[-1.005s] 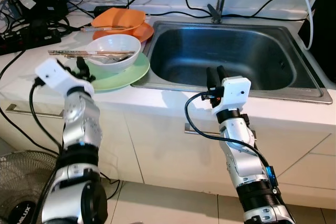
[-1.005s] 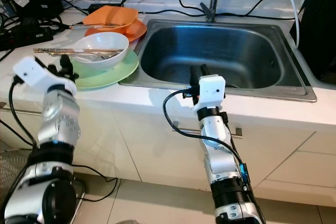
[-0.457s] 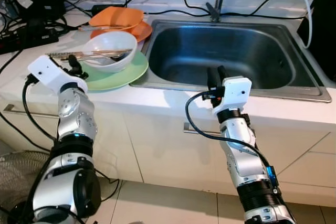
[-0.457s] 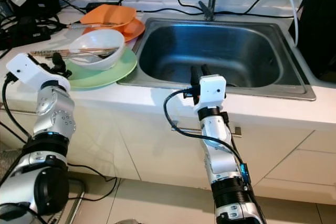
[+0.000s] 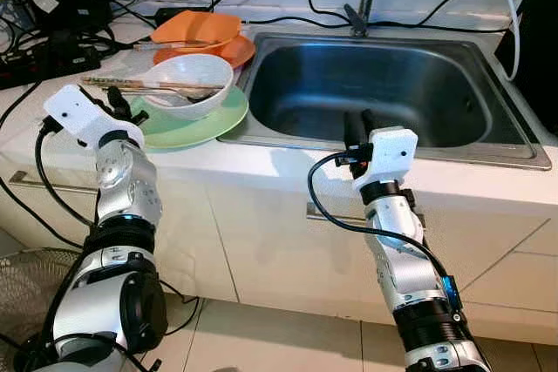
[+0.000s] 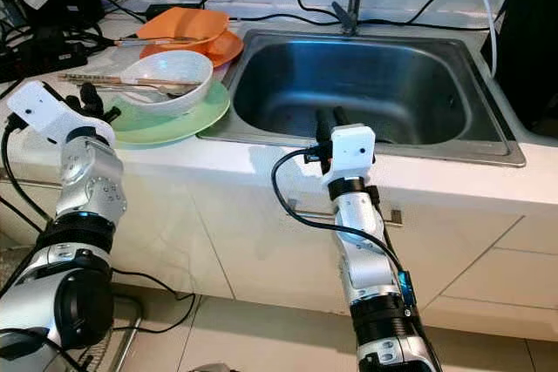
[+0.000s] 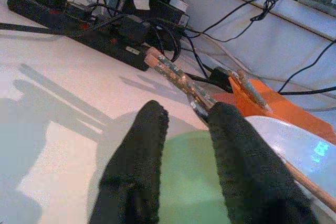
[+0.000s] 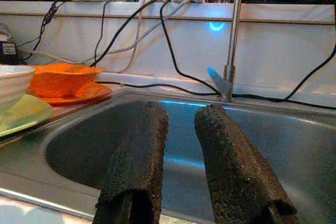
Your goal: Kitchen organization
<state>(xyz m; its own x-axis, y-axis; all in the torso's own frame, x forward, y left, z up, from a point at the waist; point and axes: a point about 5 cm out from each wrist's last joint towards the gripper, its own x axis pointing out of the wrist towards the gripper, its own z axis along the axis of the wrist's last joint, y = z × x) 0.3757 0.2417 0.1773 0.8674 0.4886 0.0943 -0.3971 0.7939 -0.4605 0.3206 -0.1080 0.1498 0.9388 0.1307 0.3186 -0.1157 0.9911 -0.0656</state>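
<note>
Little is judged done: the white ceramic bowl (image 5: 193, 83) with wooden chopsticks (image 5: 139, 86) remains stacked on the pale green plate (image 5: 205, 125) at the desk's (image 5: 279, 167) front edge, beside the empty steel sink (image 5: 384, 98). The left tool (image 7: 186, 145), released, is held near the chopsticks; the right tool (image 8: 176, 145), released, is held at the sink's front rim.

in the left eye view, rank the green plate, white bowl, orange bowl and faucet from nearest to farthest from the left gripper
1. green plate, beside the left gripper
2. white bowl, on that plate
3. orange bowl, behind, by the wall
4. faucet, behind the sink
</note>
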